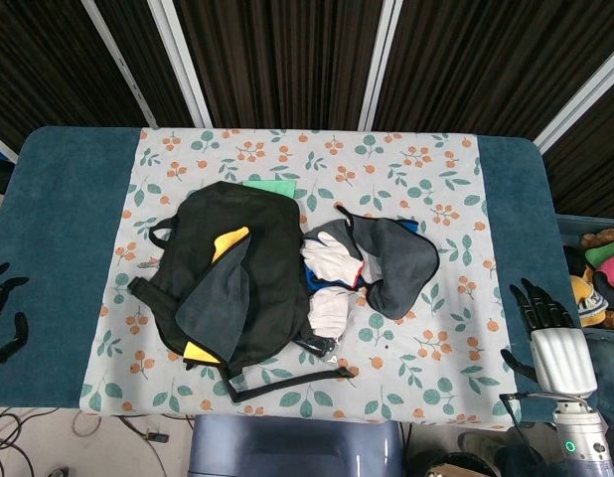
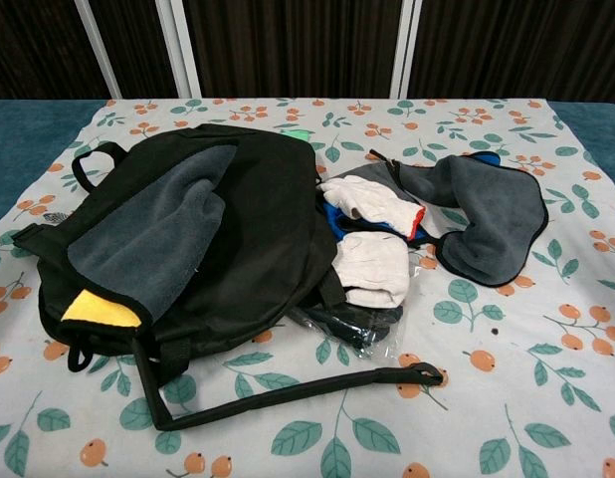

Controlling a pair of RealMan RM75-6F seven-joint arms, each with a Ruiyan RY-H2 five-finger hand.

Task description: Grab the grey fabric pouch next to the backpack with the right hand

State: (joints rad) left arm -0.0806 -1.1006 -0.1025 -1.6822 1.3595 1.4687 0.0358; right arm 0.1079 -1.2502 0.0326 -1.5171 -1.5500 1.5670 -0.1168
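Floral cloth covered our tabletop (image 1: pixel 416 328); the grey fabric pouch (image 1: pixel 401 260) lay just right of the black backpack (image 1: pixel 257 278), touching white gloves (image 1: pixel 332 258). Our right hand (image 1: pixel 550 333) hung empty, fingers apart; it was clear of the gloves.

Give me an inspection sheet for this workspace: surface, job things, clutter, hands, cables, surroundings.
Surface: teal table under a floral cloth.
Job's things: grey pouch lies right of the black backpack, partly open, untouched.
Clutter: white gloves and something blue between backpack and pouch; a grey cloth and a yellow item on the backpack; a green item behind it; a clear plastic bag at its front.
Hands: left hand at the table's left edge, right hand at its right edge, both holding nothing.
Cables: some on the floor at lower left.
Surroundings: dark slatted wall; stuffed toys far right.
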